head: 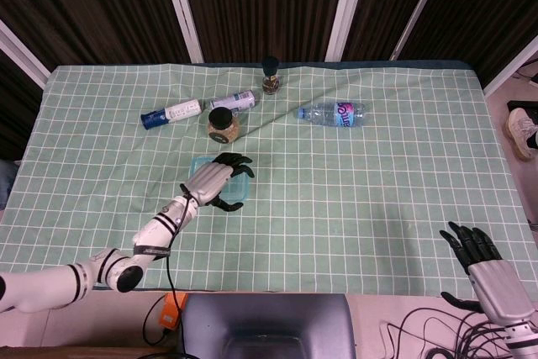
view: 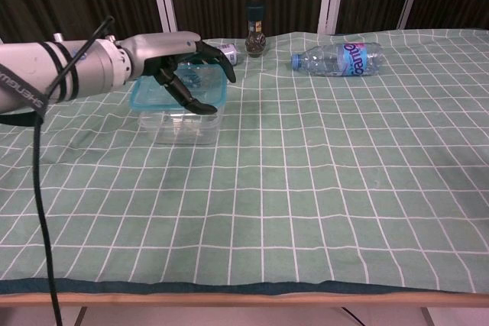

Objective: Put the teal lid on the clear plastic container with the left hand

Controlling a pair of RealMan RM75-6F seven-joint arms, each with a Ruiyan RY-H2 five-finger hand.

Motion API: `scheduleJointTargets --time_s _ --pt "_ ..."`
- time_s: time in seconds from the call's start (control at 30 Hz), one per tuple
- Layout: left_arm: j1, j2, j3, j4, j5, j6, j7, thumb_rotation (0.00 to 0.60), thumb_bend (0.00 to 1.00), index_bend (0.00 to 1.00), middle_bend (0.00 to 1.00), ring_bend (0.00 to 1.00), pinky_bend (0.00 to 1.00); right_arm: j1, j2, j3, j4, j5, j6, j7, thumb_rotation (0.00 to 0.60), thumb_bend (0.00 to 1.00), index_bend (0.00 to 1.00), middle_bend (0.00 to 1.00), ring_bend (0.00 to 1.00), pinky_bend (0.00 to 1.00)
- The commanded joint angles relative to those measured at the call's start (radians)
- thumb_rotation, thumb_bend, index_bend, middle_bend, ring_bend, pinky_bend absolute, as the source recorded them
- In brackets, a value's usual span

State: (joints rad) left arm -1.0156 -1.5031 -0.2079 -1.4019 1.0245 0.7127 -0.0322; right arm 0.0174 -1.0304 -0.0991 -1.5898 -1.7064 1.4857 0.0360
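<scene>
Your left hand [view: 177,66] grips the teal lid [view: 177,90], held just above the clear container [view: 182,127], roughly lined up. Lowering and seating it remain. Your right hand [head: 490,276] rests empty, fingers apart.

I hold the teal rectangular plastic lid [head: 202,176] in my left hand [head: 216,182], above the middle of the table [head: 378,199] with its green checked cloth. My dark fingers [head: 238,161] reach across the lid toward the far edge. My right hand [head: 485,266] hovers off the near right corner, fingers apart, holding nothing.
</scene>
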Motion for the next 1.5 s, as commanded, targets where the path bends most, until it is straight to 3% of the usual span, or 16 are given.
scheduleJointTargets --time_s 0.03,0.47,0.8,1.5 --pt "-0.029 -0.045 -0.022 0.048 -0.06 -0.017 0.033 0.6 0.31 0.31 0.38 0.61 0.75 0.0 0.002 0.0 0.001 0.001 0.0 0.005 0.6 0.22 0.0 0.0 0.0 0.0" --pt "-0.065 -0.128 -0.037 0.174 -0.105 -0.072 0.053 0.6 0.31 0.31 0.38 0.61 0.75 0.001 0.019 -0.001 0.008 -0.002 0.009 0.052 0.6 0.22 0.0 0.0 0.0 0.0" --pt "-0.065 -0.122 -0.001 0.24 0.034 -0.147 -0.005 0.6 0.31 0.31 0.37 0.61 0.75 -0.009 0.021 -0.001 0.012 -0.001 0.025 0.056 0.6 0.22 0.0 0.0 0.0 0.0" --pt "-0.05 -0.048 0.0 0.263 0.188 -0.249 -0.211 0.6 0.31 0.31 0.37 0.6 0.74 -0.027 0.012 0.003 0.011 -0.003 0.055 0.033 0.6 0.22 0.0 0.0 0.0 0.0"
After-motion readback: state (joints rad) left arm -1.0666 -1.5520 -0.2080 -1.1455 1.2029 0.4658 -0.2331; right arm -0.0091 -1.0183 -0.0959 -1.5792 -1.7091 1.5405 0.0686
